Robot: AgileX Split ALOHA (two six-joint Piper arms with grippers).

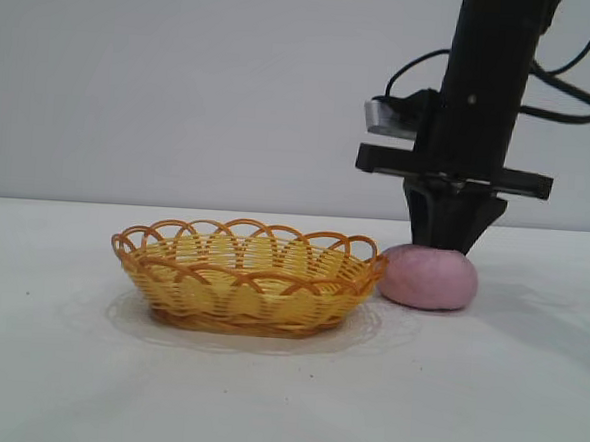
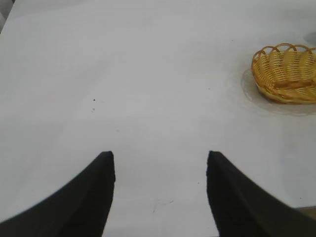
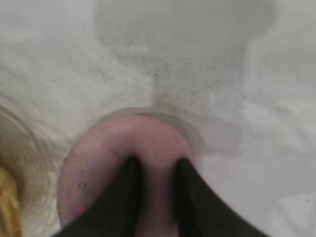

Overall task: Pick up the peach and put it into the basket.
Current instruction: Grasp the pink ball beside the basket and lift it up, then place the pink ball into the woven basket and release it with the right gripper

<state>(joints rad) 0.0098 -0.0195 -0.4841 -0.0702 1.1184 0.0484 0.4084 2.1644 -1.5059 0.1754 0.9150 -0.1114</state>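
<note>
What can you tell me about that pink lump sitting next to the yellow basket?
It is the peach, a rounded, slightly flattened fruit with dull dusty-pink skin and faint dark speckles. It rests on the white table just beside the woven basket, close to or touching its looped rim. The right gripper points straight down onto its top, its two dark fingers close together and pressing on the skin. It is not lifted.
</note>
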